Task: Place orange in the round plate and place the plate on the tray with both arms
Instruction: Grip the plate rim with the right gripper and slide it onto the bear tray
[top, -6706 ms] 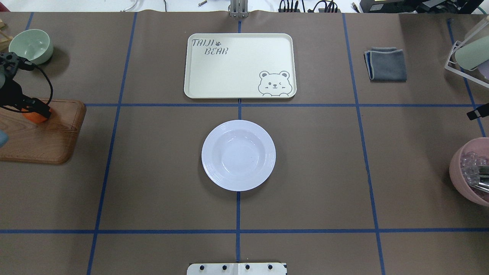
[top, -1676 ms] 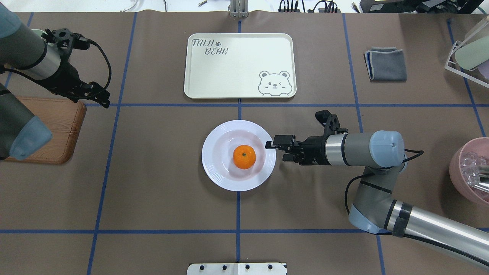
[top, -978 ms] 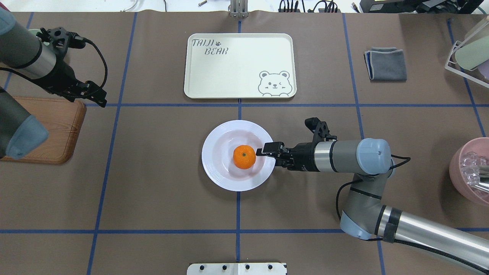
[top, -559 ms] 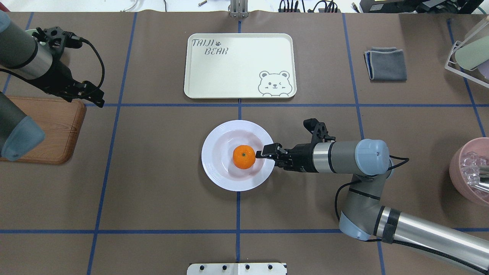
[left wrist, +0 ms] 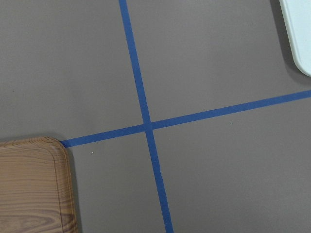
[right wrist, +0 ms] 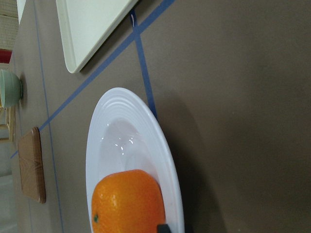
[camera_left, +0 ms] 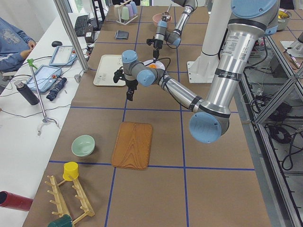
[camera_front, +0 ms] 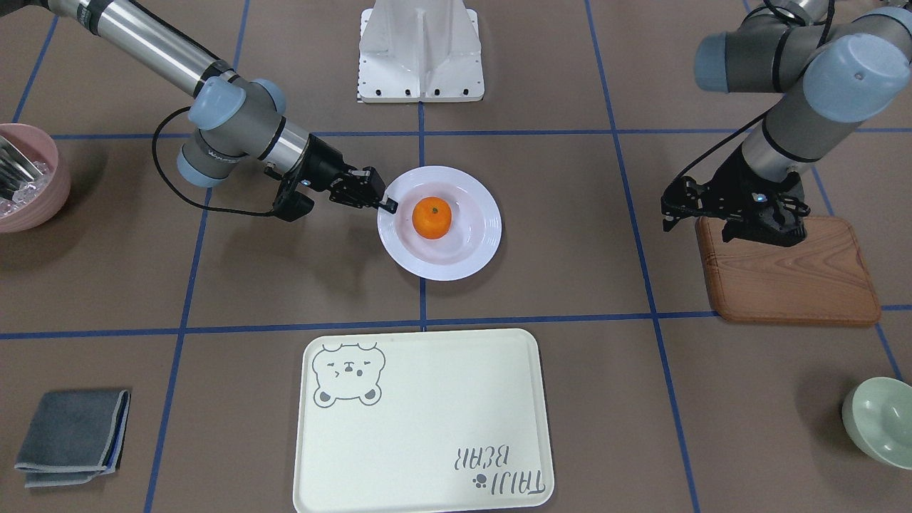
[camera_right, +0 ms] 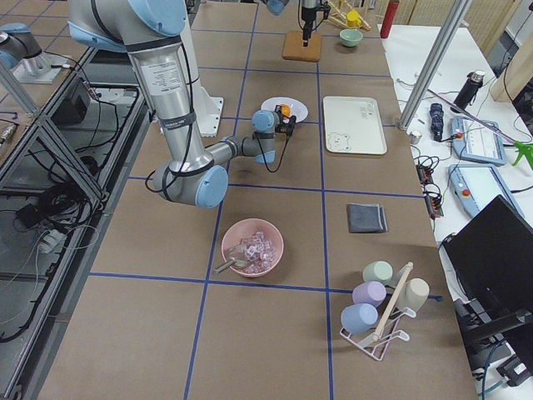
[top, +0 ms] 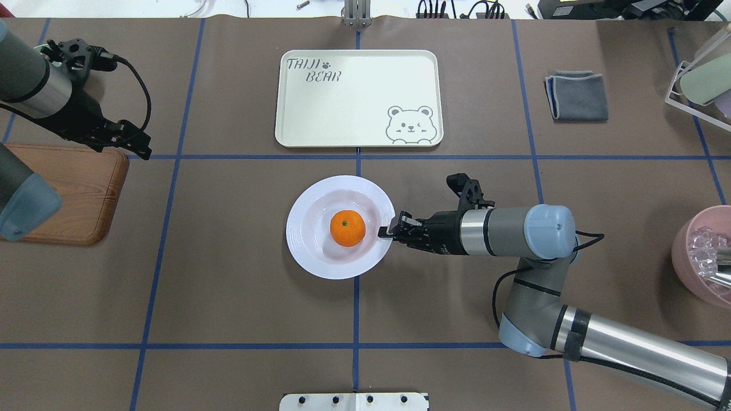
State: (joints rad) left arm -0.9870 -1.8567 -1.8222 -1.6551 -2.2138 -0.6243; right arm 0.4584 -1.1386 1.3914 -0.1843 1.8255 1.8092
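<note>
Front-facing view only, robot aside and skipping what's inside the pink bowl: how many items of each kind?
Bowl: 2 (green bowl, pink bowl)
Plate: 1
Tray: 1
Orange: 1
Wooden board: 1
Cloth: 1
Total: 7

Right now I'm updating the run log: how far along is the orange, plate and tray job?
Done: the orange sits in the round plate. In hand: the right gripper looks clamped on the plate's rim, while the left gripper hangs far off, by the wooden board. Left: the plate is not yet on the tray, so the carry is still to do.
</note>
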